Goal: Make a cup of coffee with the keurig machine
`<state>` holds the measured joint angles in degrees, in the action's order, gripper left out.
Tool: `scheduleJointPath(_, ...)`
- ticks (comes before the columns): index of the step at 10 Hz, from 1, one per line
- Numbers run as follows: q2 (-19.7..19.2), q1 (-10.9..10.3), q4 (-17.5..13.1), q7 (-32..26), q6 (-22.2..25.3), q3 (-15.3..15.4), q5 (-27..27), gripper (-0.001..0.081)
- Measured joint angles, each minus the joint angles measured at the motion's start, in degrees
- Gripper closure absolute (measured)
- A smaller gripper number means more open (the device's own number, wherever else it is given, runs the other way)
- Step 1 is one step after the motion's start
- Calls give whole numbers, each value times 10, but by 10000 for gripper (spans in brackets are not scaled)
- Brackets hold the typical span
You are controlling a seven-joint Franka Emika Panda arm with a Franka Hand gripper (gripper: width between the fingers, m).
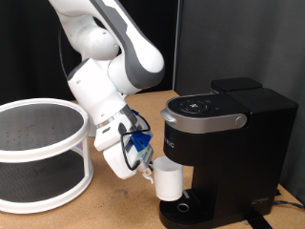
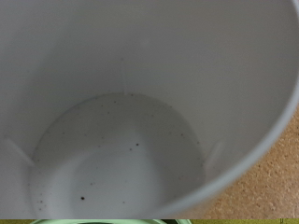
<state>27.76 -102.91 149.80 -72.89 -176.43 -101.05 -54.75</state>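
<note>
Arm bent down from exterior view's top, gripper [image 1: 151, 172] angled toward keurig machine [image 1: 224, 153], clamped on cup [image 1: 169, 179] handle. Cup upright over machine's drip base, under spout; inside [image 2: 121, 140] speckled.

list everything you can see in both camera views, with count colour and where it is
cup: one, white, over the round drip base at the foot of the machine, at the gripper's tip; the wrist view looks straight down into it, showing small dark specks on its inner floor
keurig machine: one, black with a silver-rimmed button panel on top, at the exterior view's right
two-tier round rack: one, white with dark mesh shelves, at the exterior view's left
table: one, brown board surface, under everything
cable: one, dark, at the exterior view's bottom right beside the machine
robot arm: one, white and grey, reaching down from the exterior view's top
gripper: one, white with blue parts, against the cup
</note>
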Motion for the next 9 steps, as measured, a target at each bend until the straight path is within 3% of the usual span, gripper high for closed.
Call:
scheduleJointPath(6, 33, -58, -6, -2, -39, -39, 2, 737)
scheduleJointPath(9, 58, -75, -6, -8, -66, -51, 5, 737)
